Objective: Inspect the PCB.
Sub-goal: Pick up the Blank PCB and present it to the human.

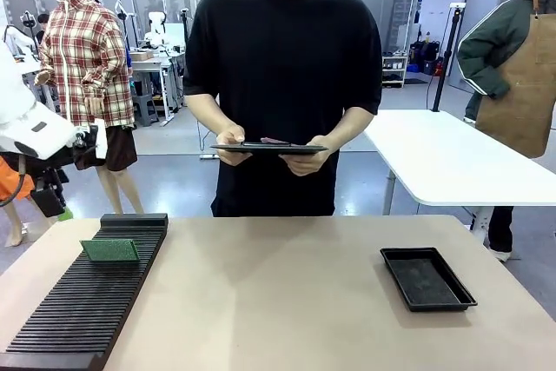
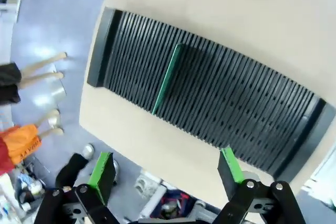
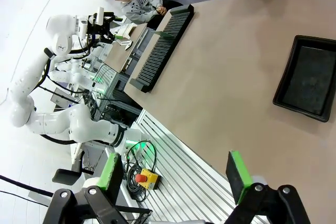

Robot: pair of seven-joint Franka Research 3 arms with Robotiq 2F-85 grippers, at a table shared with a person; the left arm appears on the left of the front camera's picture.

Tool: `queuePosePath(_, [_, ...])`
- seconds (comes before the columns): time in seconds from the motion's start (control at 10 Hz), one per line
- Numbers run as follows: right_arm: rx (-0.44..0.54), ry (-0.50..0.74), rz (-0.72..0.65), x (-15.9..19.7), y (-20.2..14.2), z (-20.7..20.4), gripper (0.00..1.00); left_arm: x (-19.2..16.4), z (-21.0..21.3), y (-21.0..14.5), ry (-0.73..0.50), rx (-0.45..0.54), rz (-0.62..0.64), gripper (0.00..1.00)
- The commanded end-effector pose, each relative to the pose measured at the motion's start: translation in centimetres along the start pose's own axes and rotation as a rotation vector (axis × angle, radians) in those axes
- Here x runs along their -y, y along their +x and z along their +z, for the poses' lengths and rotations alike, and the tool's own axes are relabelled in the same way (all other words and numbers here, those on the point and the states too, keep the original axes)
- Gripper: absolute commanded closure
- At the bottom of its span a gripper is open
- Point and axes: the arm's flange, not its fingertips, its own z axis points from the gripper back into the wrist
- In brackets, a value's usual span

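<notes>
The PCB [image 1: 109,250] is a green board standing on edge in a slot near the far end of a long black slotted rack [image 1: 87,301] on the table's left. In the left wrist view the PCB [image 2: 167,80] shows edge-on as a thin green line across the rack [image 2: 220,98]. My left gripper [image 2: 167,174] hangs open above and off the table's edge, nothing between its green pads [image 2: 102,169]. My right gripper [image 3: 174,177] is also open and empty, high beside the table's near edge; from there the PCB [image 3: 161,34] is a small green sliver in the rack [image 3: 163,45].
A shallow black tray [image 1: 427,278] lies at the table's right, also seen as the tray [image 3: 307,80]. A person at the far side holds a dark clipboard [image 1: 269,148] in both hands. The tan tabletop [image 1: 278,293] is bare in the middle.
</notes>
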Motion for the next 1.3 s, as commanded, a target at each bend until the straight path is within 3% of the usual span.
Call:
queuePosePath(0.0, [0.01, 0.015, 0.02, 0.1, 0.2, 0.2, 0.0, -0.5, -3.7, -1.3, 0.012, 0.114, -0.214, 0.0])
queuePosePath(0.5, [0.01, 0.015, 0.02, 0.1, 0.2, 0.2, 0.0, -1.3, -11.5, -3.2, -0.062, 0.13, -0.366, 0.0])
queuePosePath(0.7, [0.01, 0.015, 0.02, 0.1, 0.2, 0.2, 0.0, -2.4, -14.0, -3.1, -0.136, 0.108, -0.339, 0.0])
queuePosePath(1.2, [0.01, 0.015, 0.02, 0.1, 0.2, 0.2, 0.0, -3.7, -18.4, -2.8, -0.139, 0.047, -0.311, 0.0])
